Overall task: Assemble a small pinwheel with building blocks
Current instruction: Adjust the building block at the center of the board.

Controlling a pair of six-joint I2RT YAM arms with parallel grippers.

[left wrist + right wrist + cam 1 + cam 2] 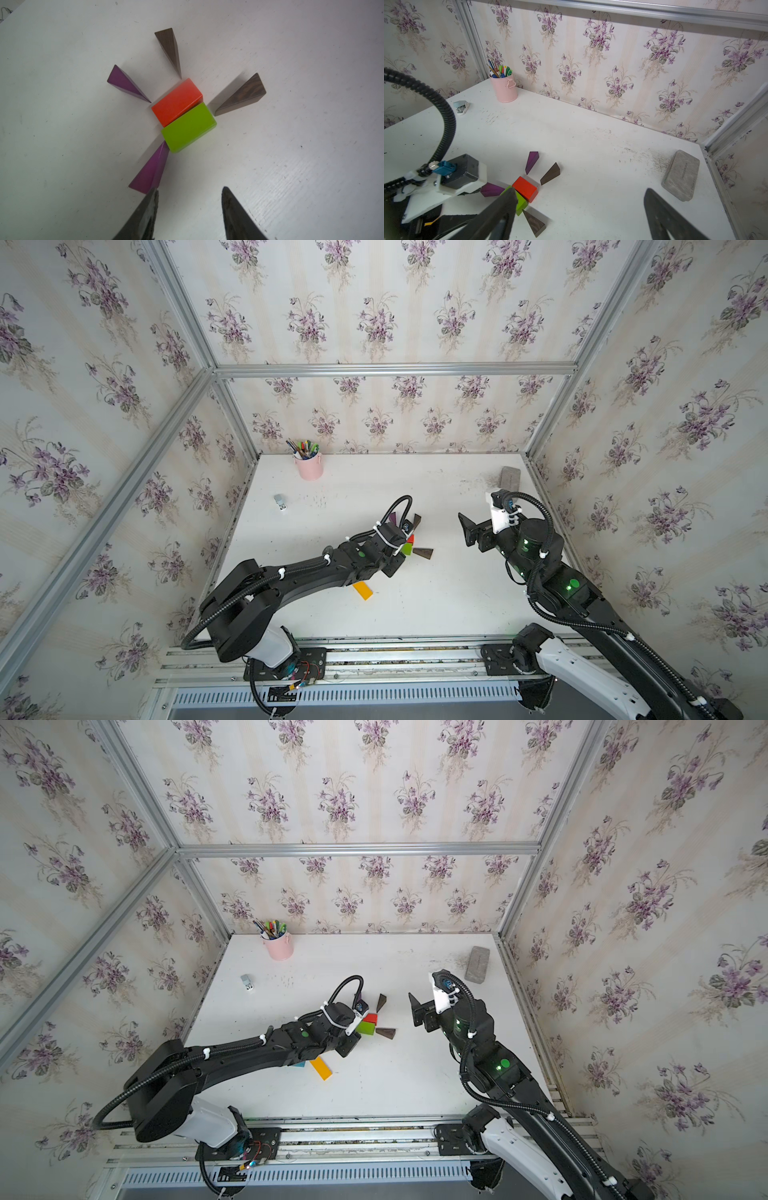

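Observation:
In the left wrist view the red block [176,101] and green block [189,126] lie side by side. Around them fan a purple wedge [126,85], two brown wedges [169,49] [243,95] and a second purple wedge [152,170] whose tip touches the green block. My left gripper [190,190] hovers just short of the green block, open and empty, with one fingertip [154,192] beside the near purple wedge's wide end. A yellow bar [363,590] and a sliver of blue bar [298,1064] lie under the left arm. My right gripper [580,192] hangs wide open, right of the figure.
A pink pen cup [309,466] stands at the back left and a small stapler [280,502] lies near it. A grey slab [508,477] rests at the back right, behind the right arm. Papered walls with metal framing close in the table.

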